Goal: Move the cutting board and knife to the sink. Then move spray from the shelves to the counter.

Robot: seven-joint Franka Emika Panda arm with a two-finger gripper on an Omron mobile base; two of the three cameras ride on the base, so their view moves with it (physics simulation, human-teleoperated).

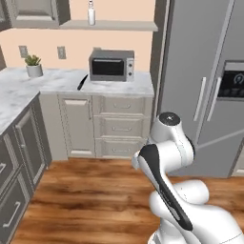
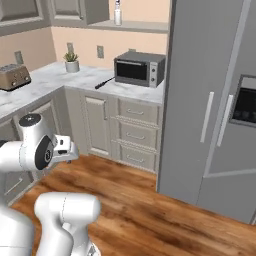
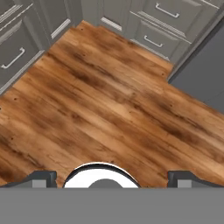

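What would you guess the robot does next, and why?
Probably drive the base closer to the counter. The knife lies there beside the microwave, far beyond the folded arm, and the open gripper holds nothing, pointing down at the wooden floor.

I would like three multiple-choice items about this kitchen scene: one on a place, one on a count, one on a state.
1. Where does the spray stand?
A. on the shelves
B. on the floor
C. inside the microwave

2. How many potted plants are on the counter?
A. three
B. one
C. none

3. The end effector is:
A. shut on the knife
B. shut on the spray
C. open, over the wooden floor

Answers: 1 A, the bottle stands on the high slab; 2 B, one plant by the wall; 3 C, fingertips wide apart, nothing between.
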